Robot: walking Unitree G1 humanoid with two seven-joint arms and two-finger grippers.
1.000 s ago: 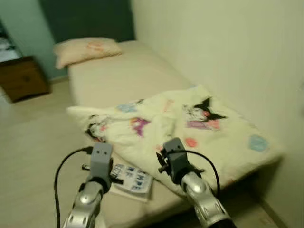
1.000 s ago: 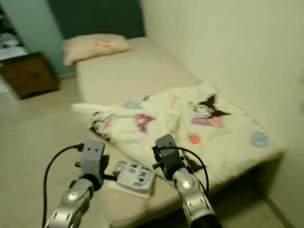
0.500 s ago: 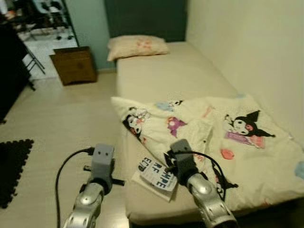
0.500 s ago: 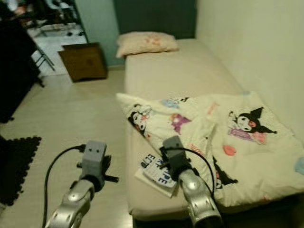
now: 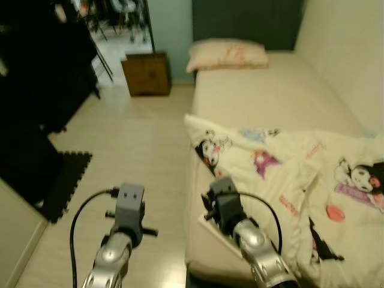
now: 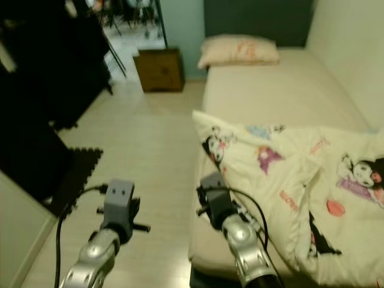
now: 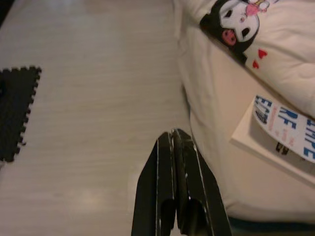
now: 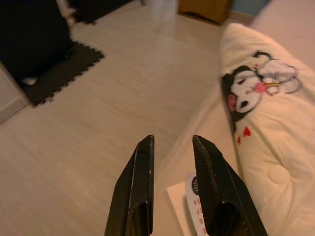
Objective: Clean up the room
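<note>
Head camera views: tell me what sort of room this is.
Most likely a bedroom. A bed with a pillow at its head stands against the wall, a cartoon-print comforter lies rumpled across it, and a small wooden nightstand stands on the wood floor beside it.

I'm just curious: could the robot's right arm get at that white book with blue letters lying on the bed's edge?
Probably yes. The right gripper hangs open just above the white book with blue letters, which lies uncovered on the beige mattress beside the cartoon-print blanket, with nothing between them.
</note>
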